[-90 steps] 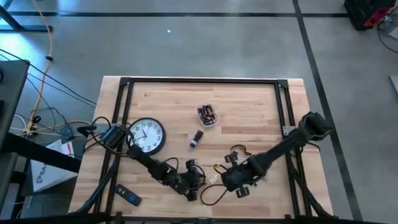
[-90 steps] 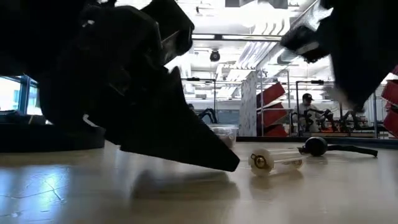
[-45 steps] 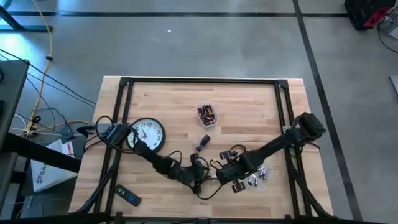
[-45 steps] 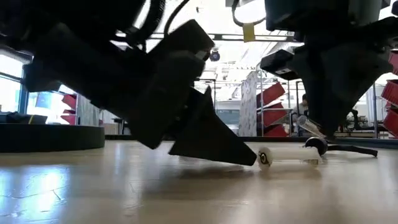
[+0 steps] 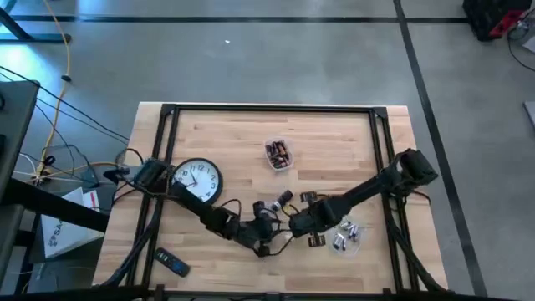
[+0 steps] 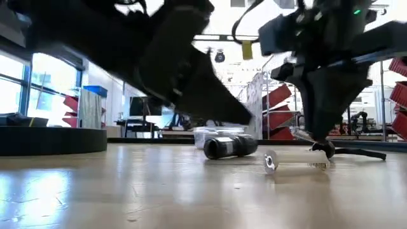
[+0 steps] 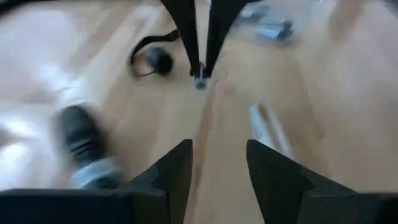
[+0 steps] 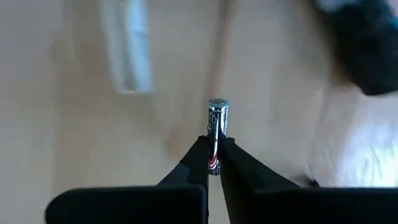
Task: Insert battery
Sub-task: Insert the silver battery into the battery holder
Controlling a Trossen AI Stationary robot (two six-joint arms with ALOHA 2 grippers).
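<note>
Flashlight [image 7: 84, 152] blurred, cut by the edge — clear tube [image 8: 127, 46] blurred too.

Around my table [image 5: 226, 125] lies a grey floor [image 5: 251, 58] crossed by dark tape lines [image 5: 418, 67]. At nine o'clock, cables [image 5: 63, 79] trail beside a shelf [image 5: 12, 109]. Across the room, windows [image 6: 54, 79] glow bright, red bins [image 6: 276, 105] stack on racks, and ceiling lights [image 6: 222, 28] shine.

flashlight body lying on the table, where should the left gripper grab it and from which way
Probably across the middle of the dark barrel of the flashlight body: it lies on its side, a round tube, so come from above with the fingers straddling its width. The left gripper is open and empty; the right gripper holds the battery.
</note>
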